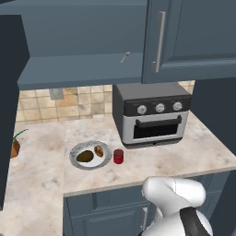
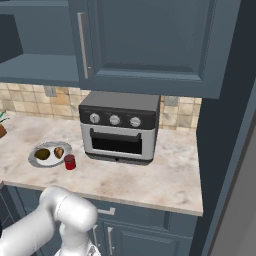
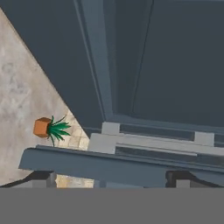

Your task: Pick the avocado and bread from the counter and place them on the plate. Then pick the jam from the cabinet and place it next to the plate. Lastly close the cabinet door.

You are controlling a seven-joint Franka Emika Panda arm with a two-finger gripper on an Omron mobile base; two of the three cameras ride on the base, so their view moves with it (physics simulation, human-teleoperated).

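Jam (image 1: 118, 156) stands on the surface (image 1: 175, 156) just beside the plate (image 1: 77, 150), which holds the avocado (image 1: 85, 156) and bread (image 1: 98, 150), so only the door seems left. From the right, the cabinet (image 2: 35, 67) shelf shows open. The hand camera faces the cabinet door (image 3: 131, 61), and the end effector (image 3: 111, 179) has its fingers spread wide with nothing between them, likely ready to push.

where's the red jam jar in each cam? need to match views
Left base view: small red jam jar on the marble counter, just right of the round grey plate.
Right base view: jar at lower left, right of the plate.
Hand view: not in it.
Shared landmark: silver toaster oven.
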